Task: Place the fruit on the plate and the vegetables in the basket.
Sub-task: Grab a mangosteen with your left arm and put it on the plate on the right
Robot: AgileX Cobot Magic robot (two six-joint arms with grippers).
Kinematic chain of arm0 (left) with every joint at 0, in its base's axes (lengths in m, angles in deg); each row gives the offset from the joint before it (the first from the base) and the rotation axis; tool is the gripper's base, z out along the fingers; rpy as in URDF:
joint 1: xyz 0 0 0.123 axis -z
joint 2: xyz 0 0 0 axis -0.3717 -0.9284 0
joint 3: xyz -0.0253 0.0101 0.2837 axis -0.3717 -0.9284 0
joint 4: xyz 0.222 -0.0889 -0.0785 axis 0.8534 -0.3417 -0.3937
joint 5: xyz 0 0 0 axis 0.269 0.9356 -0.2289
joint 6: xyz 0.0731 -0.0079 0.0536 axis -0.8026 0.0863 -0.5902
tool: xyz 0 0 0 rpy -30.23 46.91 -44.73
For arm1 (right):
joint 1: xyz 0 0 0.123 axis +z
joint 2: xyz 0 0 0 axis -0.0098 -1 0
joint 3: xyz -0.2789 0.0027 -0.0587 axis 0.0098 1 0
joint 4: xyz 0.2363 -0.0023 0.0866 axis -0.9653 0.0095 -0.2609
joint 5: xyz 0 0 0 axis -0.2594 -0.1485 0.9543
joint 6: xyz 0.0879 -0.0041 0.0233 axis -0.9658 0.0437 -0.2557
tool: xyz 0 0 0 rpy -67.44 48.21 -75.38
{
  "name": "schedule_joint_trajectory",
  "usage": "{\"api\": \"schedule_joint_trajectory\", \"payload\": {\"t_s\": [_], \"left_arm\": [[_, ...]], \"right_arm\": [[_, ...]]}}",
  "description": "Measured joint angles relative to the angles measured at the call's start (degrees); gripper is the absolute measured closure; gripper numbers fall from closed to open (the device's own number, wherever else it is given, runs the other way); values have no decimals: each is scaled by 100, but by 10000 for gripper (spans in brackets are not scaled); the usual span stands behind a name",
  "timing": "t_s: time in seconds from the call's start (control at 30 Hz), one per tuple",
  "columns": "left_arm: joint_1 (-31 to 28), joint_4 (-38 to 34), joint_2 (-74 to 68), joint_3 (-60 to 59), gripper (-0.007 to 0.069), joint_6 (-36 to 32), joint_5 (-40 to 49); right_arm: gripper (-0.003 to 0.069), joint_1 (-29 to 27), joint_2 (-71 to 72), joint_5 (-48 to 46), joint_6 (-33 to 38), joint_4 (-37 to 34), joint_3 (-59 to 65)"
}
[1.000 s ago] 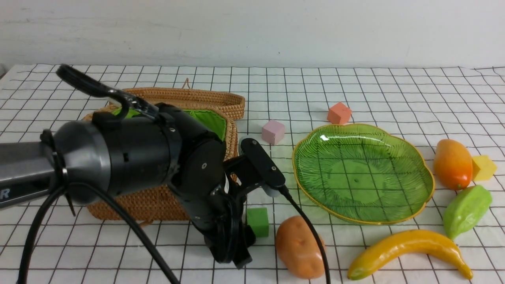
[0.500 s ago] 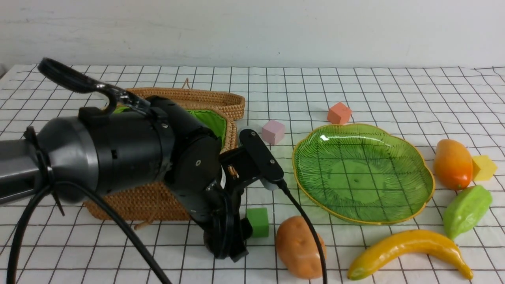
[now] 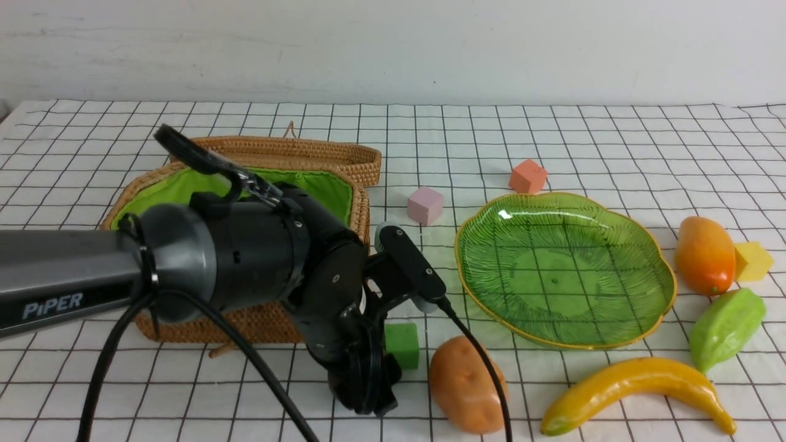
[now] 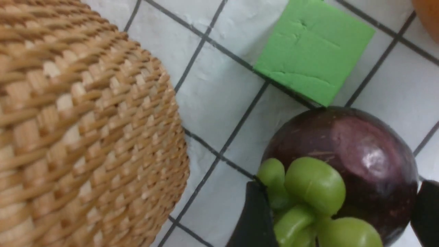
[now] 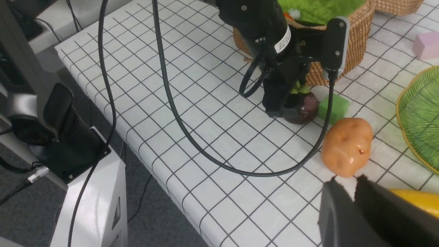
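Straddling the mangosteen [image 4: 360, 154] beside the green foam cube [image 4: 312, 58] with left gripper [image 4: 337, 219] spread wide. Looks light, hard, slick; best pinched across its round belly.

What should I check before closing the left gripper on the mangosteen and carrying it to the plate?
1. The mangosteen sits inside the left gripper: ok.
2. Jaws open, one finger each side: ok.
3. The green cube clear of the grip: cannot tell; its corner meets the mangosteen.
4. The plate free: ok, nothing in it.
5. Low path to the plate: not ok; the green cube and the potato crowd that side, so lift first.
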Motion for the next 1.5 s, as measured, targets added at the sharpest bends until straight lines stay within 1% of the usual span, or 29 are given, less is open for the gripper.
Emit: {"api": "schedule_joint_trajectory", "payload": {"t_s": [0.2,0.33,0.5,0.7,0.8,0.83,0.97,1.3,1.5], "left_arm": [[0,-191,-118,45,70,-1,0],[0,-423,-138,45,95,-2,11],[0,-516,-138,45,95,-2,107],[0,-604,-118,102,95,-2,390],[0,-695,-32,178,106,17,783],[0,-710,30,220,114,54,946],[0,-729,227,333,120,123,1138],[0,-708,308,364,123,128,1246],[0,-713,332,364,125,128,1286]], "right_arm": [[557,0,0,0,0,0,0],[554,0,0,-41,0,5,0],[550,0,0,-87,0,5,0],[549,0,0,-87,0,5,0],[548,0,0,-87,0,5,0],[548,0,0,-87,0,5,0],[543,0,0,-87,0,5,0],[539,0,0,116,0,11,0],[539,0,0,149,0,143,0]]}}
